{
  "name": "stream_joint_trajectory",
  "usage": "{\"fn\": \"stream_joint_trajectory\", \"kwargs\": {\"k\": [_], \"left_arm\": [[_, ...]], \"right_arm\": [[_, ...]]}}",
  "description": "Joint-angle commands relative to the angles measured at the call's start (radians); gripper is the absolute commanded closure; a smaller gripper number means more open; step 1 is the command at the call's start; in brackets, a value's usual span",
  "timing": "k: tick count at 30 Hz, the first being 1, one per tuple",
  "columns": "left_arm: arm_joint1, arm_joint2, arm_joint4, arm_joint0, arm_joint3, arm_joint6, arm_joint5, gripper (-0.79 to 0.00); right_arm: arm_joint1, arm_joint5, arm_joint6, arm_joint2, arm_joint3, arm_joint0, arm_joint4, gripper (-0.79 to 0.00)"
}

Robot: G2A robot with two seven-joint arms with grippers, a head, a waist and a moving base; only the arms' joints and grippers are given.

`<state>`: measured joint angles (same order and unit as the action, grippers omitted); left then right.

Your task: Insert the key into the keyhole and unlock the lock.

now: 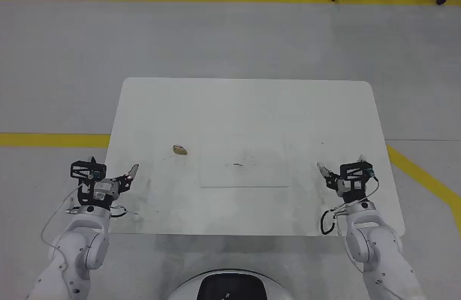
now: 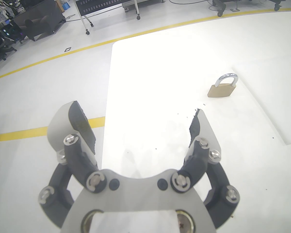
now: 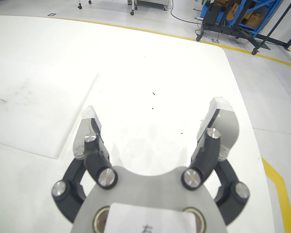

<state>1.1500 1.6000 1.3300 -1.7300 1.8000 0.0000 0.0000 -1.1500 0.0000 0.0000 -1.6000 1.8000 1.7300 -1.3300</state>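
White table (image 1: 245, 97) with a thin raised mat (image 1: 268, 150) at its middle. At the near corners, left gripper (image 2: 135, 112) and right gripper (image 3: 154, 105), both spread wide and holding nothing. Just off the mat toward the left arm, a small brass-coloured padlock (image 2: 222, 89): likely dense, rigid and smooth, best pinched across its flat sides. On the mat, a thin key (image 1: 238, 164): probably light, flat and slippery, best taken by its wide end.
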Motion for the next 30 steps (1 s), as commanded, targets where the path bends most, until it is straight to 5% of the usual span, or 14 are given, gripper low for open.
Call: {"fn": "stream_joint_trajectory", "kwargs": {"k": [1,8,12,26,30], "left_arm": [[0.0,0.0,0.0,0.0,0.0,0.0,0.0,-0.785],[0.0,0.0,0.0,0.0,0.0,0.0,0.0,-0.785],[0.0,0.0,0.0,0.0,0.0,0.0,0.0,-0.785],[0.0,0.0,0.0,0.0,0.0,0.0,0.0,-0.785],[0.0,0.0,0.0,0.0,0.0,0.0,0.0,-0.785]], "right_arm": [[0.0,0.0,0.0,0.0,0.0,0.0,0.0,-0.785],[-0.003,-0.16,0.106,0.09,-0.033,-0.177,0.033,-0.785],[-0.013,-0.137,0.218,0.161,-0.058,-0.285,0.029,-0.785],[-0.013,-0.149,0.217,0.166,-0.057,-0.286,0.029,-0.785],[-0.014,-0.359,0.245,0.247,-0.1,-0.39,0.036,-0.785]]}}
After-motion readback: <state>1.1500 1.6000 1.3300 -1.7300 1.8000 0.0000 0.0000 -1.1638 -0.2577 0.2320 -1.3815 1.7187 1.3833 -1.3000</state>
